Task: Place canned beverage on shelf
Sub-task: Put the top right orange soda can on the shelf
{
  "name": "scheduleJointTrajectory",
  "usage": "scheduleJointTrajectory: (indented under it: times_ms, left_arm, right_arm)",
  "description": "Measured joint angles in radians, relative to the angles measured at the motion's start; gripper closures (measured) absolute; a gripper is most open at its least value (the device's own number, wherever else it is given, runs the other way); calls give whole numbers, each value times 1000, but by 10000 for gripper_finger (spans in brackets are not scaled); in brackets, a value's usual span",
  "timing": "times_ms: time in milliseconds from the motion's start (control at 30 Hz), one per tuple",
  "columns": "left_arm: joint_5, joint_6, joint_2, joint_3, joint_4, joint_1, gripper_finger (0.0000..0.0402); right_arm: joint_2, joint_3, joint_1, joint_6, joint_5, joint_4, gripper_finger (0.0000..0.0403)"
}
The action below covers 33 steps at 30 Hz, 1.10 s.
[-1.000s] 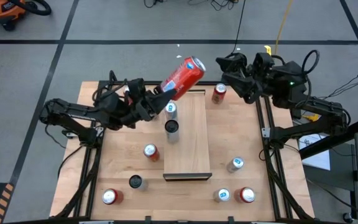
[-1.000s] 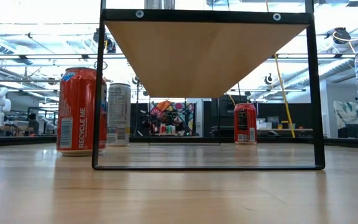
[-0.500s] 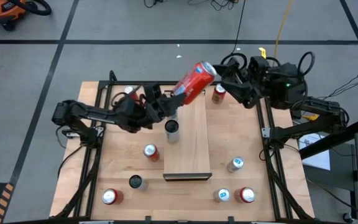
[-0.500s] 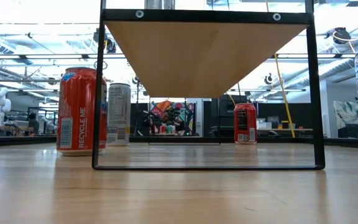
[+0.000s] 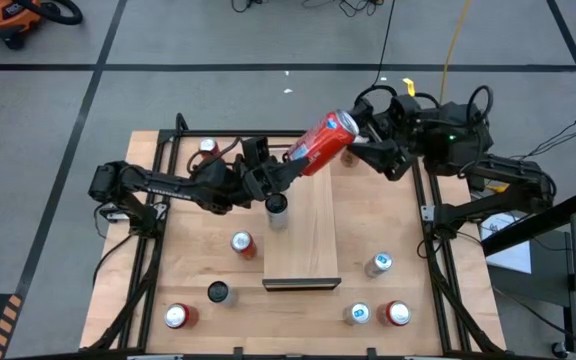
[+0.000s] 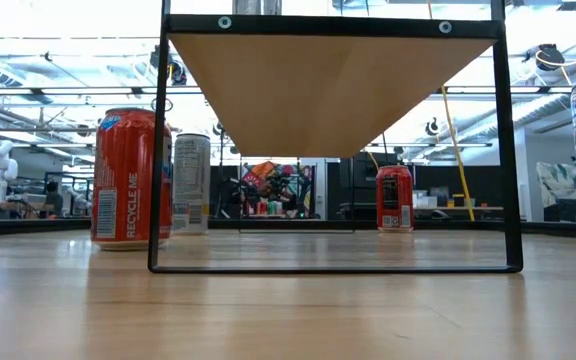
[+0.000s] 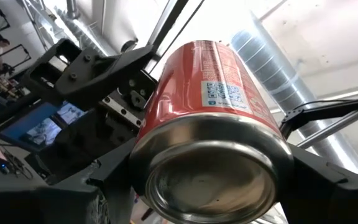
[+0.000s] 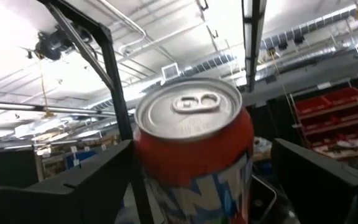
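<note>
Can [image 5: 323, 144] tilted, clamped in left pincer [image 5: 286, 166], right pincer [image 5: 360, 140] facing

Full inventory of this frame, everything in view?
held can: 1, red, tilted in the air over the shelf's far end
shelf: 1, pale wood, dark strip at near end, mid-table
shelf can: 1, silver, upright near the shelf's left edge
table cans: at least 7, red or silver, upright around the shelf
tabletop: 1, wood, black-framed
left gripper: shut on the held can's base
right gripper: open, at the can's top
</note>
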Motion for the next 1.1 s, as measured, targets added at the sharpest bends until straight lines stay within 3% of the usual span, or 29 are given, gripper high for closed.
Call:
scheduleJointTrajectory:
  times_ms: [600, 967, 1100]
  left_arm:
    - [-17, 26, 0, 0, -36, 2, 111]
    - [-28, 34, 0, 0, -40, 6, 110]
    - [-33, 34, 0, 2, -55, 6, 92]
  right_arm:
    - [67, 0, 1, 44, -93, 145, 50]
    - [67, 0, 0, 44, -98, 147, 129]
    - [67, 0, 0, 55, -101, 145, 135]
